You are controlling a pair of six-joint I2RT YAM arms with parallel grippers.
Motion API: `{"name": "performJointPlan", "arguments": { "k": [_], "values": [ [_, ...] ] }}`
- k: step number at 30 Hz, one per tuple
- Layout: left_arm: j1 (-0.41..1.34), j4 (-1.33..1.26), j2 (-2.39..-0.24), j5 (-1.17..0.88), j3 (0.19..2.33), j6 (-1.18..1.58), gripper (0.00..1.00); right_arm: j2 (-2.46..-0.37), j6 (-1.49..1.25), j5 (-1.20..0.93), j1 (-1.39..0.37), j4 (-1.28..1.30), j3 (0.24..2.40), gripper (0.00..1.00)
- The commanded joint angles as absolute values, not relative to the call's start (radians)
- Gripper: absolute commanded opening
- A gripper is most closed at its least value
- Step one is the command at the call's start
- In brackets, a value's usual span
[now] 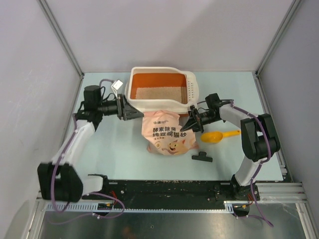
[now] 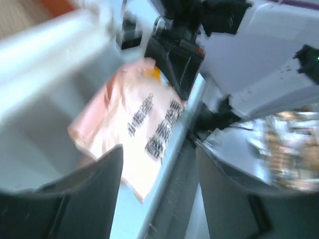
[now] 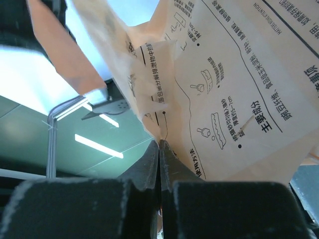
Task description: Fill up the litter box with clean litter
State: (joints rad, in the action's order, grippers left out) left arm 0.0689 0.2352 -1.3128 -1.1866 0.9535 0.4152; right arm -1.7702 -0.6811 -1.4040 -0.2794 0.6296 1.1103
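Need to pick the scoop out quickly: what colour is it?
The scoop is orange-yellow, right of the pink bag; clearest in the top external view.

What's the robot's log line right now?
left gripper: open, beside pink bag | right gripper: shut on pink bag edge | litter box: some litter inside

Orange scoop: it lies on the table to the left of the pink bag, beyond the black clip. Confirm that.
Wrong side. The top external view shows the orange scoop on the table to the right of the pink bag, beyond the black clip.
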Motion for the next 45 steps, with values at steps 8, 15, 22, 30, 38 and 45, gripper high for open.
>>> {"name": "performJointPlan", "arguments": {
  "k": [8,15,22,30,38,45],
  "values": [
    [0.567,0.494,-1.109,-0.766,1.065,-0.837,0.70,-1.715,-0.724,-1.608,-0.272,0.618,1.121,0.00],
    [0.670,0.502,-1.224,-0.683,1.075,-1.055,0.63,-1.697,-0.715,-1.611,-0.273,0.632,1.095,0.00],
    [0.715,0.540,-1.298,-0.657,1.081,-1.104,0.61,-1.689,-0.713,-1.611,-0.273,0.635,1.083,0.00],
    [0.723,0.586,-1.353,-0.531,1.071,-1.189,0.53,-1.684,-0.713,-1.609,-0.272,0.629,1.078,0.00],
    [0.723,0.640,-1.362,-0.439,1.048,-1.288,0.31,-1.692,-0.680,-1.617,-0.238,0.679,1.080,0.00],
    [0.723,0.696,-1.373,-0.419,1.049,-1.223,0.14,-1.707,-0.644,-1.609,-0.155,0.684,1.094,0.00]
  ]
}}
